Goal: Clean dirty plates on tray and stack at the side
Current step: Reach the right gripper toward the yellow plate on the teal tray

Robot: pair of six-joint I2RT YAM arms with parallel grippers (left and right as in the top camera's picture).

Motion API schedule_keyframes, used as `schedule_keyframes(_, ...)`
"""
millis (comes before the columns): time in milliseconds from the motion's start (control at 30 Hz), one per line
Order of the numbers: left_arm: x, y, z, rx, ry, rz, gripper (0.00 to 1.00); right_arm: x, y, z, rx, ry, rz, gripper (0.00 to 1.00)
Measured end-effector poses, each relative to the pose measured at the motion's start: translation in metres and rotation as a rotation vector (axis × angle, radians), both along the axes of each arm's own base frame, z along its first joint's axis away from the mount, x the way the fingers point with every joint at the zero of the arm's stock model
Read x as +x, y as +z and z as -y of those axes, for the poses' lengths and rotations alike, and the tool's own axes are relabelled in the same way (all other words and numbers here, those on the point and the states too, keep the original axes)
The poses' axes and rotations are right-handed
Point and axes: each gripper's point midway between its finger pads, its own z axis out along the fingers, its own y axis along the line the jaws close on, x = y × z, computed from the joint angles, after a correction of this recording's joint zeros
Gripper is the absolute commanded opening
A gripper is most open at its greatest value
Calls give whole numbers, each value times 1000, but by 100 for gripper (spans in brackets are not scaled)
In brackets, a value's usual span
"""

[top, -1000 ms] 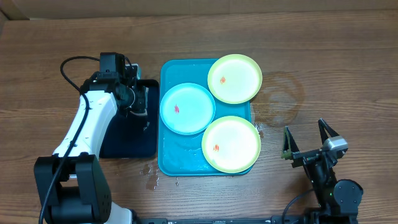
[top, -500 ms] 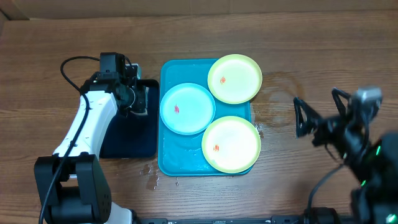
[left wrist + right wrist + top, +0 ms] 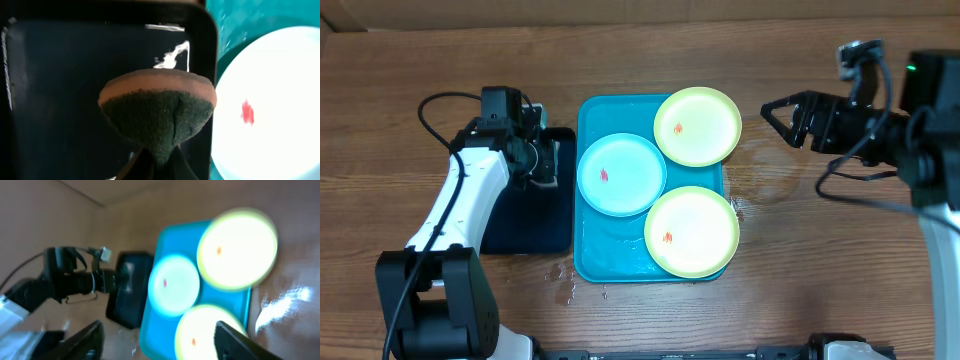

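Left gripper [image 3: 542, 160] was clamped on a sponge [image 3: 157, 112] above the black tray [image 3: 525, 225]. Right gripper [image 3: 778, 122] hung open and empty, at 3 o'clock of the far yellow-green plate [image 3: 697, 126]. On the turquoise tray [image 3: 588, 255], blue plate [image 3: 621, 175] sat at 9 o'clock and second yellow-green plate [image 3: 691, 231] at 5 o'clock.

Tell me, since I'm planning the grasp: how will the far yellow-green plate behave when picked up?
The far yellow-green plate looks like thin plastic, so probably light and stiff. It overhangs the tray rim, so pressing its outer edge may tip it. The tray looks wet, so it could slip.
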Motion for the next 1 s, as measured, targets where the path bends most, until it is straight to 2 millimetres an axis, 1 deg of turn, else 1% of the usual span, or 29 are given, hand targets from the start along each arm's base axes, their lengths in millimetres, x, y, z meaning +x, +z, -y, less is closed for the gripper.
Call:
schedule_keyframes(67, -4, -10, 0, 0, 0, -21, 6, 0, -23, -6, -18, 7, -101, 68)
schedule_keyframes(133, -8, -20, 0, 0, 0, -44, 7, -1, -43, -18, -55, 31, -173, 64)
schedule_keyframes(200, -10, -26, 0, -1, 0, -60, 9, 0, -64, -34, -107, 68, -231, 64)
schedule_keyframes(267, -8, -28, 0, -1, 1, -55, 10, 0, -90, -53, -177, 104, -291, 64)
schedule_keyframes(333, -7, -28, 0, -2, 7, -49, 13, -1, -109, -66, -231, 121, -335, 64)
schedule_keyframes(400, -7, -28, 0, -4, 13, -50, 21, -1, -131, -78, -287, 134, -381, 63)
schedule_keyframes(500, -8, -29, -2, 2, 25, -53, 24, 4, -162, -96, -348, 155, -417, 62)
schedule_keyframes(567, -8, -30, -3, 9, 27, -55, 27, 7, -185, -107, -378, 166, -449, 57)
schedule_keyframes(733, -12, -34, -5, 19, 31, -65, 29, 14, -229, -115, -428, 162, -521, 56)
schedule_keyframes(867, -8, -34, -5, 21, 32, -46, 29, 24, -249, -120, -437, 155, -516, 52)
schedule_keyframes(1000, -7, -33, -5, 22, 32, -43, 29, 33, -257, -125, -430, 152, -495, 47)
